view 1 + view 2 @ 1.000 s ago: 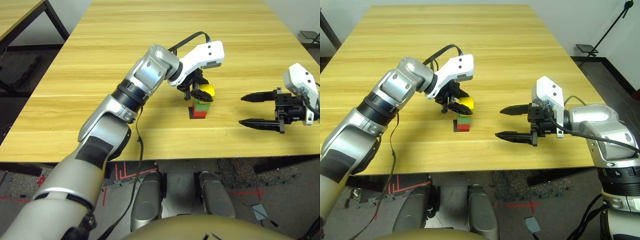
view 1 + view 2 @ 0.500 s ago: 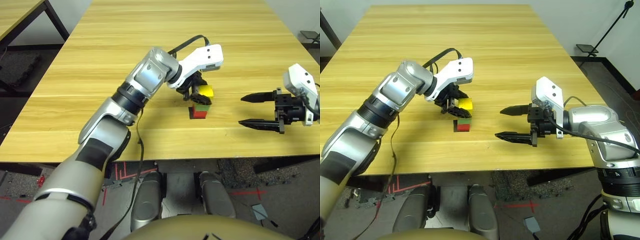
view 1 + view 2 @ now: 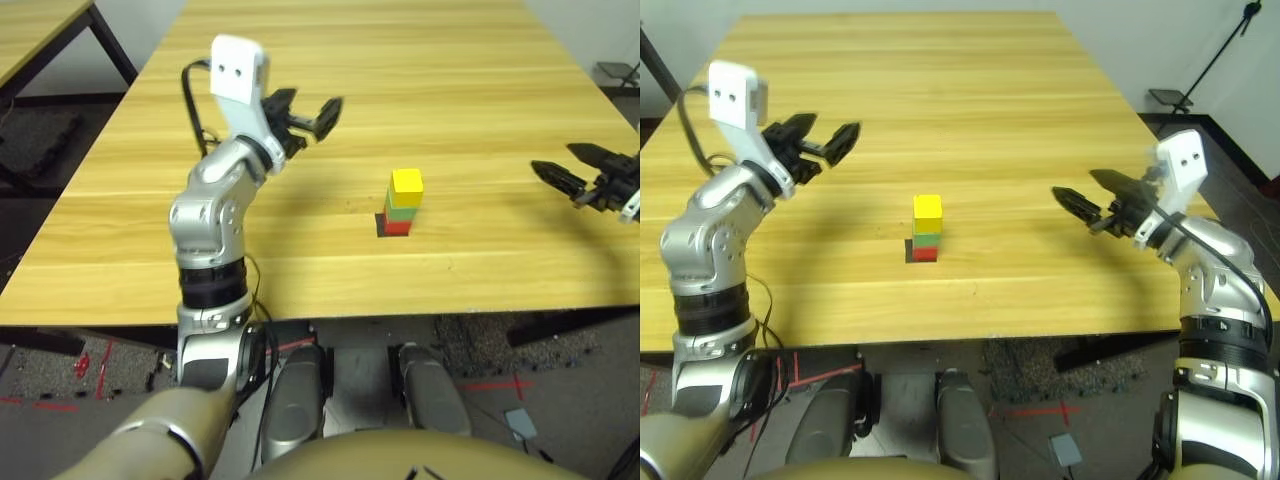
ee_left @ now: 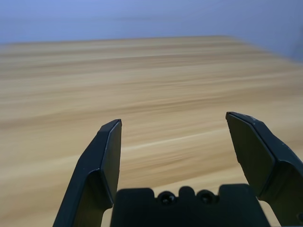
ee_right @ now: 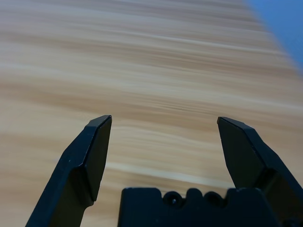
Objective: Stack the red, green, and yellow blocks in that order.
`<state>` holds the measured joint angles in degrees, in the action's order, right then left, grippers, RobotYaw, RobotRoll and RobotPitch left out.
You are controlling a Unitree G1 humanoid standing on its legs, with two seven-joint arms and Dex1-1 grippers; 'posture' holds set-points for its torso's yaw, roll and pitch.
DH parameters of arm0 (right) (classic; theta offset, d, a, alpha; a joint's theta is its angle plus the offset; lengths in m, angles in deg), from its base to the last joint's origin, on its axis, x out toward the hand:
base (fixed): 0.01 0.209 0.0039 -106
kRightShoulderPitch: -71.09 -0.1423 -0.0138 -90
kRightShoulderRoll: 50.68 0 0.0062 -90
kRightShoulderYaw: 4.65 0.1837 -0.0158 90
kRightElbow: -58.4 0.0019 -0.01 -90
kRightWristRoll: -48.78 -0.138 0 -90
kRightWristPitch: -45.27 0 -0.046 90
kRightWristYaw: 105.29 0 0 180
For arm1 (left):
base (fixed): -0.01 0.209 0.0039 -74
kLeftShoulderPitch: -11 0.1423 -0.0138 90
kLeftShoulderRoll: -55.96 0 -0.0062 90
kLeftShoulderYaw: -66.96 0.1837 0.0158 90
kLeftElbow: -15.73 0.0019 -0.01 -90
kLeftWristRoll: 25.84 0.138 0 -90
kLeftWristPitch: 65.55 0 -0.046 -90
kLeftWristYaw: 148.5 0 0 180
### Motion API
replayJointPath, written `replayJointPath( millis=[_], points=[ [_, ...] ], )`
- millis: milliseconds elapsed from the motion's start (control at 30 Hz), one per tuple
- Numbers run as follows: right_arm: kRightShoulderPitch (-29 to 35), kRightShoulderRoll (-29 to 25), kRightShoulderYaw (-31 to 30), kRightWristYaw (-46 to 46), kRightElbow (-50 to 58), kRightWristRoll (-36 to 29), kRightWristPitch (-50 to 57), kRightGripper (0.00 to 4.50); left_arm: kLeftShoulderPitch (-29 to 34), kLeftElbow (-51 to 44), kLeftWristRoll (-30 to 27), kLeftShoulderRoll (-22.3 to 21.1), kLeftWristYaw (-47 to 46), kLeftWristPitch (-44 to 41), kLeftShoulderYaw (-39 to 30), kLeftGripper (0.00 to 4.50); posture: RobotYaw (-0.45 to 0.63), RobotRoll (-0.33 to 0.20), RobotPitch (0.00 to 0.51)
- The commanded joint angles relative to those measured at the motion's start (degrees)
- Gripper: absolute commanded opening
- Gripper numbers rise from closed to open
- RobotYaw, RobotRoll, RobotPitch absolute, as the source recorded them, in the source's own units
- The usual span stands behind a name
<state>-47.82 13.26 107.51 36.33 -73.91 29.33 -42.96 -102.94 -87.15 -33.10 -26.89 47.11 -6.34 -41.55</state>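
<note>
Blocks first: red (image 3: 925, 254) at the bottom, green (image 3: 926, 240) in the middle, yellow (image 3: 928, 208) on top, one little tower standing on the table (image 3: 1040, 305), with a black square patch (image 3: 909, 250) at its foot. Its long axis runs straight up, as far as we can tell.

Both of our grippers are well apart from it. The left gripper (image 3: 827, 141) is off to the tower's left and farther out over the table, and the right gripper (image 3: 1083, 190) is off to its right. Each has its two fingers spread wide with nothing between them. We'd call the left one slightly nearer, but it's close.

To us the order looks done, so the next move is probably just keeping both arms clear. If we did need to nudge yellow, we'd come in sideways from the left, since any bump up top could topple the lot.
</note>
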Motion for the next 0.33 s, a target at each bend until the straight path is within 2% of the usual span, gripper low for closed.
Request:
replayJointPath(
  millis=[33,333],
  points=[
    [-2.1,-0.2,1.6,3.1,-8.9,1.6,-7.1,4.5,4.6,0.9,1.6,0.7,-2.8,11.5,0.7,4.49,0.06,-0.12,0.069],
    [-5.3,0.4,0.7,4.3,-20.1,3.6,-13.7,4.5,13.6,8.9,2.4,0.3,-6.9,23.5,1.3,4.49,0.07,-0.132,0.085]
  ],
)
